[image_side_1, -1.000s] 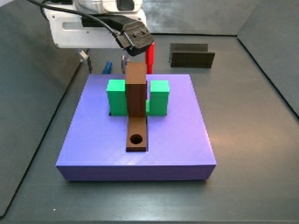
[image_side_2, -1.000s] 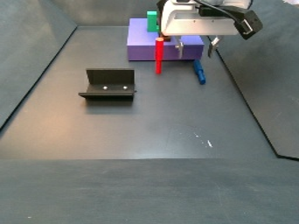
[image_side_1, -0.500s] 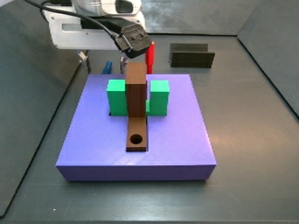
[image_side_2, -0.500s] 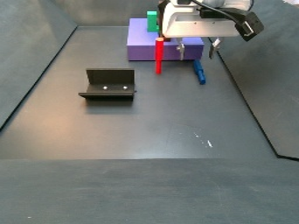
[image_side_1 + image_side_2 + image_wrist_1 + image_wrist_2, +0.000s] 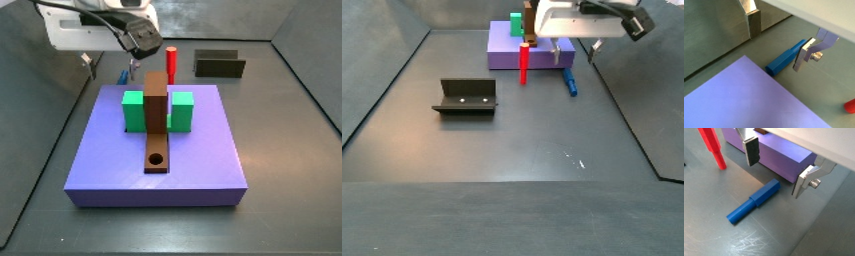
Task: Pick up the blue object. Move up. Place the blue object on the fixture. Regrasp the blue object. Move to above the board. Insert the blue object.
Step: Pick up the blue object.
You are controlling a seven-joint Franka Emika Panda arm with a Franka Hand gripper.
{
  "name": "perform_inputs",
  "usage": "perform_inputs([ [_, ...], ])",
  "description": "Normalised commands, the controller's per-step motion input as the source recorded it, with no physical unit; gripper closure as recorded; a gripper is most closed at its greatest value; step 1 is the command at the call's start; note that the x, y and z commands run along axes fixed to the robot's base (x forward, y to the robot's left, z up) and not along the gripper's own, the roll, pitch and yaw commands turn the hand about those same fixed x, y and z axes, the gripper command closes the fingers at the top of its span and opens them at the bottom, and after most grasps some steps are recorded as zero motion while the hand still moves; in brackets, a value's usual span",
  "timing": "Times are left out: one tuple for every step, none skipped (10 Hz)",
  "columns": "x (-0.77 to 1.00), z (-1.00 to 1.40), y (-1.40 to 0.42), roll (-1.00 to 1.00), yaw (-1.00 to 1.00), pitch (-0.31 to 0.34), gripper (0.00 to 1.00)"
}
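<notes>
The arm reaches in from above at the far end of the floor, its white wrist block hanging over the gap beside the violet slab (image 5: 158, 140), and the gripper (image 5: 774, 172) points straight down with its jaws spread wide and nothing between them. In both wrist views the two fingers (image 5: 753, 22) are well apart, one silver plate near the slab's corner and the other out over the bare floor. The blue object (image 5: 754, 207) lies flat on the dark floor just beside the slab's edge, below the open jaws and not touched by either finger; in a side view it shows as a slim blue rod (image 5: 571, 83) on the floor in front of the slab's right end, under the wrist. The red peg (image 5: 524, 62) stands upright to the left of it, a little in front of the slab's near face. The board (image 5: 156, 119) lies along the top of the slab between two green blocks (image 5: 134, 110), its round hole at the near end. The fixture (image 5: 465, 97) sits on the open floor well apart from the gripper, to the left and nearer. Compared with half a second ago, the wrist block has risen and shifted slightly, so that the red peg's top now shows clear of it in a side view; the blue object, board and fixture have not moved.
</notes>
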Motion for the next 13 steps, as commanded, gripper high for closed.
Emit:
perform_inputs([
  [0.35, -0.32, 0.00, 0.20, 0.00, 0.000, 0.00],
  [0.36, -0.33, 0.00, 0.18, 0.00, -0.010, 0.00],
  [0.03, -0.35, 0.00, 0.23, 0.00, -0.039, 0.00],
  [-0.13, -0.33, 0.00, 0.26, 0.01, -0.067, 0.00],
  [-0.12, -0.35, 0.00, 0.22, 0.00, -0.099, 0.00],
  [-0.03, -0.34, 0.00, 0.17, 0.00, -0.113, 0.00],
  [0.00, -0.30, 0.00, 0.10, 0.00, -0.123, 0.00],
  [0.00, -0.33, 0.00, 0.00, 0.00, -0.189, 0.00],
  [0.00, -0.26, 0.00, -0.04, 0.01, -0.263, 0.00],
  [0.00, -0.11, 0.00, -0.07, 0.01, -0.314, 0.00],
  [0.00, -0.27, 0.00, -0.02, 0.00, -0.366, 0.00],
  [0.00, -0.25, 0.00, 0.00, 0.00, -0.326, 0.00],
  [0.00, -0.02, 0.03, 0.04, 0.00, -0.149, 0.00],
])
